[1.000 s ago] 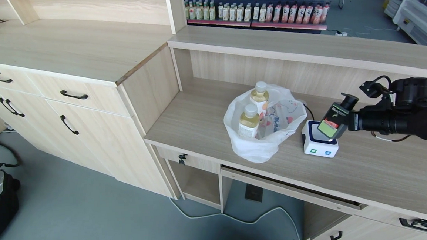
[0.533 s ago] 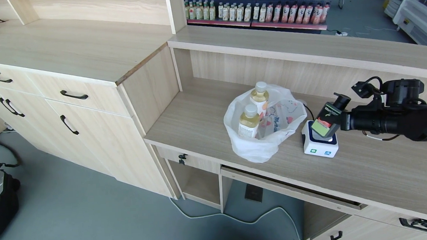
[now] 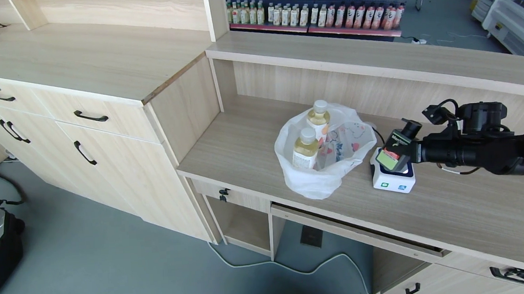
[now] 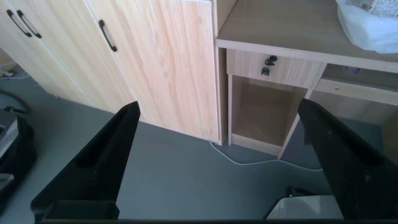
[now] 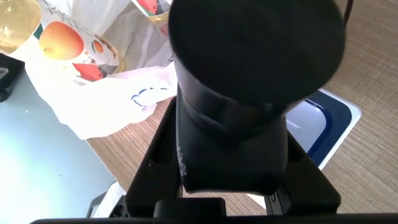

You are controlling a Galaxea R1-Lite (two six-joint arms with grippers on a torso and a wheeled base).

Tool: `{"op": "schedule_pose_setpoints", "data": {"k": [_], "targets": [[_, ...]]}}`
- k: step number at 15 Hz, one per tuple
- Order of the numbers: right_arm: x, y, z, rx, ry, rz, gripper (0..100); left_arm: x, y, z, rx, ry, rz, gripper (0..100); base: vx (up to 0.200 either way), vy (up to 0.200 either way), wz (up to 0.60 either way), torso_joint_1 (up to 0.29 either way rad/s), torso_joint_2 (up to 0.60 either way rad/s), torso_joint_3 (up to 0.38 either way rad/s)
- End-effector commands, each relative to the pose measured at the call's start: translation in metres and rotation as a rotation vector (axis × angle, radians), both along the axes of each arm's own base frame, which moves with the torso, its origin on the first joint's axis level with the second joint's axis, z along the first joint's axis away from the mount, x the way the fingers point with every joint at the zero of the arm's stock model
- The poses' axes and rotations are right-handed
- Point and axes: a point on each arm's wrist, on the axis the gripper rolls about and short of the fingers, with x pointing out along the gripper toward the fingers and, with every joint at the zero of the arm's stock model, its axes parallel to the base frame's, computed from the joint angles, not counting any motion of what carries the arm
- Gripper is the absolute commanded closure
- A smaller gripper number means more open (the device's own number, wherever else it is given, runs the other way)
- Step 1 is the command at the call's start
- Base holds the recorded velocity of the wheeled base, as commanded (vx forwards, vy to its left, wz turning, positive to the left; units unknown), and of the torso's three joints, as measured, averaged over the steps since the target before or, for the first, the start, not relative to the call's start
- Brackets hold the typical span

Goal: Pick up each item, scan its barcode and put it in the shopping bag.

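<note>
Scan step: right claw [image 3: 412,151] is clamping the bottle [image 3: 392,155] just above the scanner [image 3: 394,184].
Bottle is hanging tilted, dark cap up and away from the robot; can't tell which way the barcode is facing. The bag [image 3: 325,179] is sitting just beside the scanner, with two bagged bottles [image 3: 306,149] standing in it. For a clean read I'd be rolling the barcode square to the scanner window and pausing there with no contact, then swinging over the bag mouth and lowering beside the standing pair. Left claw [image 4: 217,109] is hanging spread wide and empty, low by the cabinet [image 3: 107,143]. Table [image 3: 452,212] is pale wood with a raised ledge behind it. A drinks shelf [image 3: 313,14] and grey floor [image 3: 92,266] are showing beyond.
</note>
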Motion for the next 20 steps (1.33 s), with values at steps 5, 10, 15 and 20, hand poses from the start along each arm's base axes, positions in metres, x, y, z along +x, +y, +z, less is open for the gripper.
{"op": "schedule_pose_setpoints", "data": {"k": [5,10,15,20], "targets": [[0.007,0.003,-0.007,0.001,0.006,0.01,100,0.0,0.0,0.0,0.0,-0.001,0.0,0,0.0,0.0,0.0,0.0,0.0,0.0],[0.009,0.005,-0.007,0.003,0.001,0.015,100,0.0,0.0,0.0,0.0,-0.001,0.0,0,0.0,0.0,0.0,0.0,0.0,0.0],[-0.063,0.001,0.074,-0.168,-0.222,0.018,100,0.0,0.0,0.0,0.0,-0.001,0.0,0,0.0,0.0,0.0,0.0,0.0,0.0],[-0.184,-0.038,0.088,-0.567,-0.343,-0.102,100,0.0,0.0,0.0,0.0,-0.001,0.0,0,0.0,0.0,0.0,0.0,0.0,0.0]]}}
